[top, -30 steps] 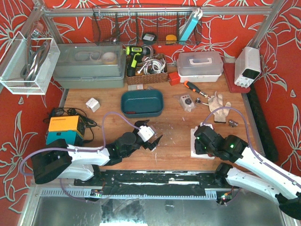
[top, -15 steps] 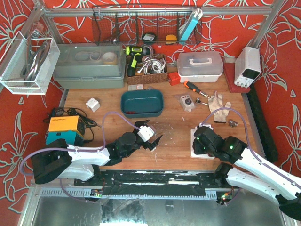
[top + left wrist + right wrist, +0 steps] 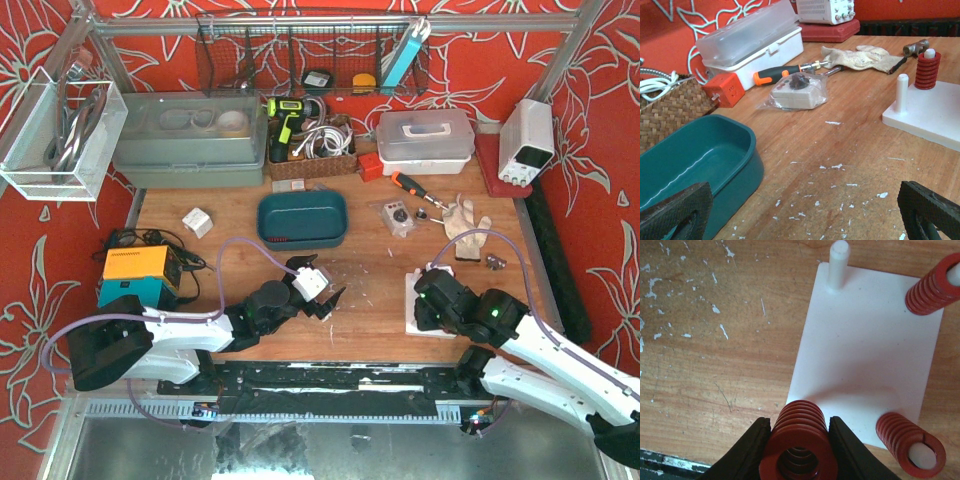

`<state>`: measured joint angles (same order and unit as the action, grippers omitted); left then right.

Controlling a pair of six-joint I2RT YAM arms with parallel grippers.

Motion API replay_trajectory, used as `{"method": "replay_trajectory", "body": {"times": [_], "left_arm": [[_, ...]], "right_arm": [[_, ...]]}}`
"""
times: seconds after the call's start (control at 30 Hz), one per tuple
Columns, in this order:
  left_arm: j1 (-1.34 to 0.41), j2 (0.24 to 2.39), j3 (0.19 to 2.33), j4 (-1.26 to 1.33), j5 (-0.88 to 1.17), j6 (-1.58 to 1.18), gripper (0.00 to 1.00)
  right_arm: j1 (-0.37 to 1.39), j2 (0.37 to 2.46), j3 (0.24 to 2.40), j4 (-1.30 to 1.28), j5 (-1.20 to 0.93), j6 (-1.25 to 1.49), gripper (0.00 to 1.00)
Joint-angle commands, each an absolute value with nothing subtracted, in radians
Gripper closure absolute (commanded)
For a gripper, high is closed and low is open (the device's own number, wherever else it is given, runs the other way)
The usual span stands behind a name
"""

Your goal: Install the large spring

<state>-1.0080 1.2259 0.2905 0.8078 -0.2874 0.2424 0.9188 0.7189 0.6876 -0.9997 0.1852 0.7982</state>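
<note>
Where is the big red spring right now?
The big red spring is bottom centre of the right wrist view, pinched in the right claw, at the corner of the white plate, beside another red spring on a peg.

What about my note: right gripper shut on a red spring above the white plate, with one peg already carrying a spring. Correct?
Not quite. Two pegs already carry springs, not one: the far spring and the near spring, as the right wrist view shows. The rest holds: the right gripper is shut on the held spring above the white plate.
</note>
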Motion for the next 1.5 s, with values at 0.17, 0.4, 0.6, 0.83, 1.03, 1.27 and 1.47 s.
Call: {"method": "replay_trajectory", "body": {"times": [0.17, 0.4, 0.6, 0.83, 1.03, 1.27, 1.47], "left_arm": [[-1.009, 1.215, 0.31, 0.825, -0.302, 0.241, 0.0], [-1.009, 1.209, 0.308, 0.822, -0.302, 0.242, 0.0], [-1.009, 1.205, 0.308, 0.822, -0.302, 0.242, 0.0], [-1.009, 1.201, 0.306, 0.822, -0.302, 0.239, 0.0], [-1.009, 1.199, 0.307, 0.818, -0.317, 0.239, 0.0], [-1.007, 1.143, 0.361, 0.67, -0.405, 0.136, 0.0], [-0.882, 1.0, 0.428, 0.435, -0.461, -0.165, 0.0]], "right_arm": [[0.921, 0.709, 0.64, -0.97, 0.186, 0.807, 1.0], [0.92, 0.734, 0.592, -0.901, 0.201, 0.841, 0.97], [0.919, 0.75, 0.547, -0.851, 0.206, 0.864, 0.83], [0.92, 0.737, 0.574, -0.88, 0.241, 0.866, 0.62], [0.919, 0.695, 0.639, -0.94, 0.286, 0.854, 0.52], [0.919, 0.688, 0.726, -0.888, 0.318, 0.756, 0.39], [0.919, 0.697, 0.712, -0.641, 0.323, 0.627, 0.19]]}}
